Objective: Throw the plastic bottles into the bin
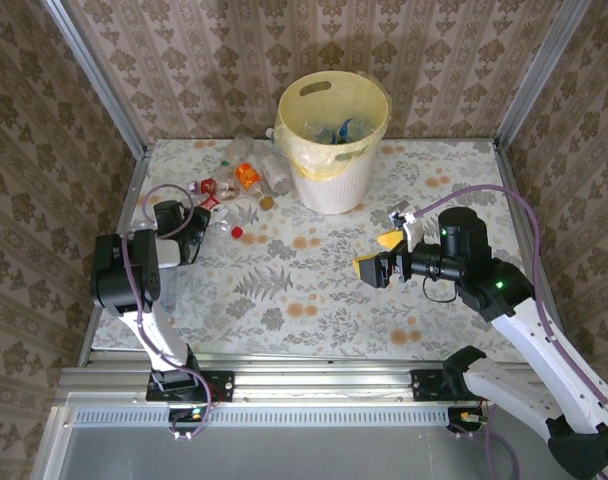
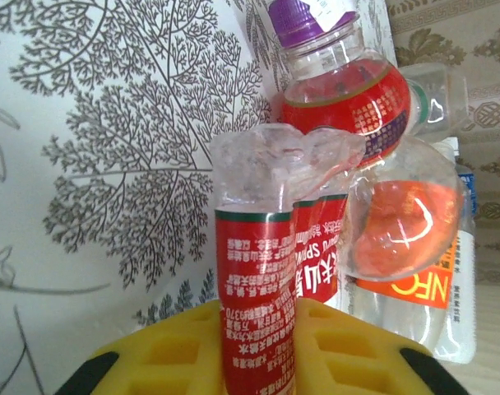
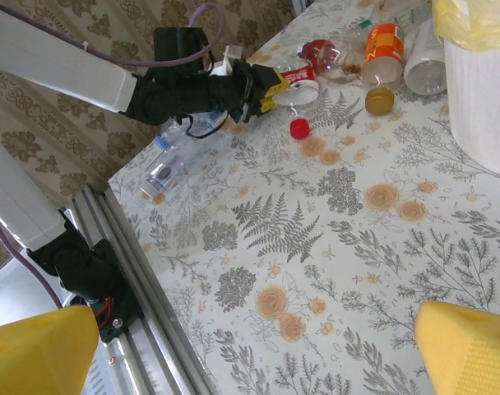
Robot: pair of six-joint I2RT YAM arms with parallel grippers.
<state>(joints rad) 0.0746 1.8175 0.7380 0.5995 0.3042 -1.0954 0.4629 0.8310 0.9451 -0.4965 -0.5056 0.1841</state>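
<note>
A crushed clear bottle with a red label (image 2: 258, 271) stands between the yellow pads of my left gripper (image 2: 258, 350), which is shut on it at the left of the table (image 1: 199, 232). From the right wrist view, that gripper (image 3: 270, 86) holds the bottle (image 3: 303, 76) low over the table. Behind it lie more plastic bottles: a purple-capped red one (image 2: 349, 90), an orange-labelled one (image 2: 414, 280) (image 1: 248, 176) and a clear one (image 1: 277, 172). The pale yellow bin (image 1: 332, 135) stands at the back with bottles inside. My right gripper (image 1: 381, 255) hangs open over the middle-right of the table, nothing between its fingers (image 3: 468, 346).
The bottle in my left gripper has a red cap (image 1: 237, 232) and the orange-labelled one a brown cap (image 1: 267, 202). A clear bottle with a blue cap (image 3: 164, 169) lies by the table's left edge. Patterned walls close in the left, back and right. A metal rail (image 1: 304, 385) runs along the near edge.
</note>
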